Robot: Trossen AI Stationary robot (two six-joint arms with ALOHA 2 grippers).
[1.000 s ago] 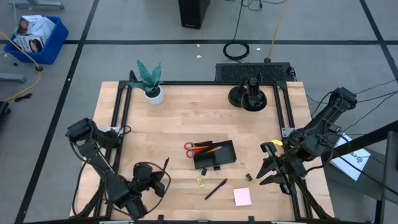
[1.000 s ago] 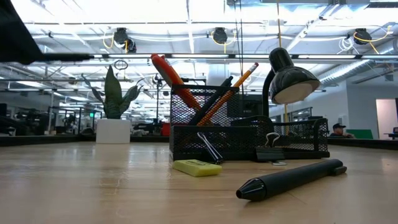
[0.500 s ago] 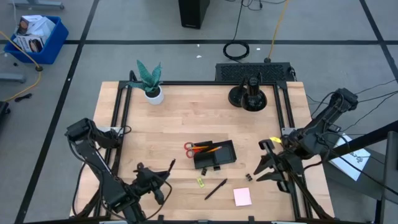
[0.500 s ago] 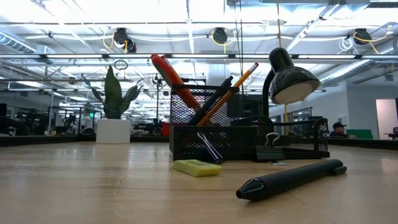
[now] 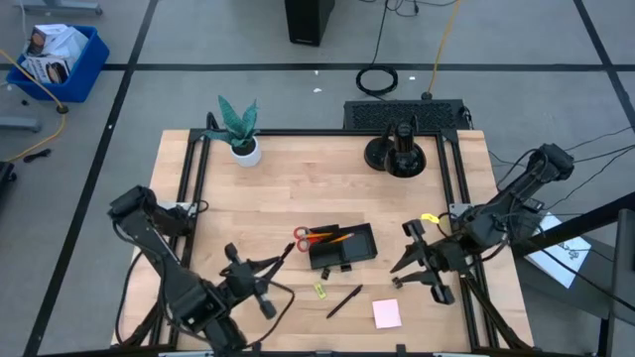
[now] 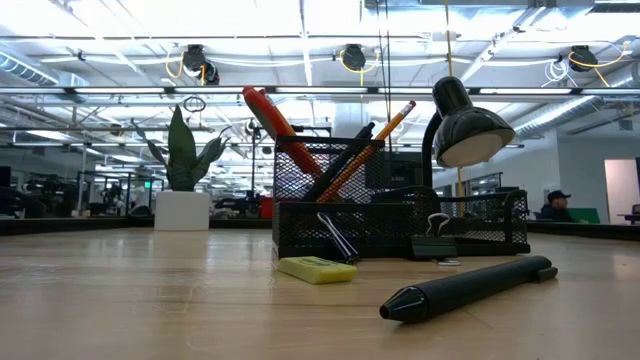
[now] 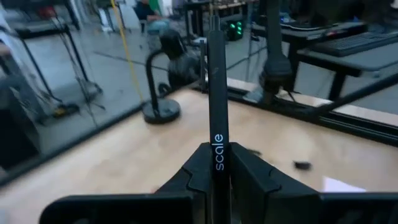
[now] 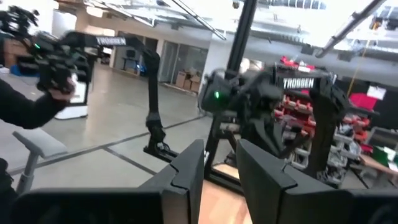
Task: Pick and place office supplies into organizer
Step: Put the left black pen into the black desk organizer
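Note:
The black mesh organizer [image 5: 342,246] stands mid-table. Red-handled scissors [image 5: 302,236] and an orange pencil [image 5: 337,238] stick up out of it; both show again in the low view as scissors [image 6: 278,122] and pencil [image 6: 388,122]. My left gripper [image 5: 260,274] hovers to its left, shut on a slim black pen [image 5: 279,258]. A second pen [image 5: 344,300], a yellow-green piece [image 5: 320,290], a pink pad [image 5: 386,313] and black clips [image 5: 396,283] lie on the wood. My right gripper [image 5: 409,266] hangs open to the organizer's right, nothing between its fingers [image 8: 189,168]. My left gripper pinches the pen's rear part [image 7: 217,163] between its two fingers. The pen lies along the fingers, and its long front part [image 7: 215,81] sticks out past their tips toward the organizer. It is lifted clear of the table, close to level.
A plant in a white pot [image 5: 241,137] stands at the far left and a round black lamp stand [image 5: 397,156] at the far right. Black frame rails [image 5: 189,198] edge the table. Bare wood lies between my left gripper and the organizer.
My left gripper has risen from near the table's front edge and moved right toward the organizer, rolling its wrist; the pen it carries has swung from pointing at the far edge to slanting at the organizer. My right gripper has shifted a little toward the table's left.

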